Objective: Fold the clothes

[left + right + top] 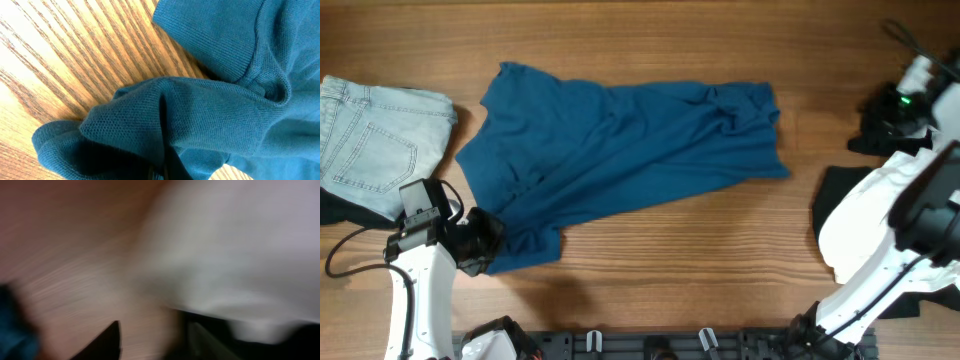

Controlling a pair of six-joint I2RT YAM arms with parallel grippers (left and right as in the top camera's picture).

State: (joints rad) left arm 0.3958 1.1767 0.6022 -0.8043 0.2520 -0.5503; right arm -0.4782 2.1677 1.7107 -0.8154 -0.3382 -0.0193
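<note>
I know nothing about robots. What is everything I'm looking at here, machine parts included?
blue shirt: one, blue, spread and crumpled across the table's middle.
jeans: one, pale blue denim, at the left edge.
black cloth: one, black, right side, partly under the right arm.
table: one, brown wood, under everything.
left gripper: one, black on a white arm, at the shirt's near left corner with cloth bunched in it.
right gripper: one, dark, blurred; its fingers look apart, over bare wood.

Wooden table [650, 20], warm brown, grain running lengthwise. Dark rail [620, 347] with small clips ran along near edge.
</note>
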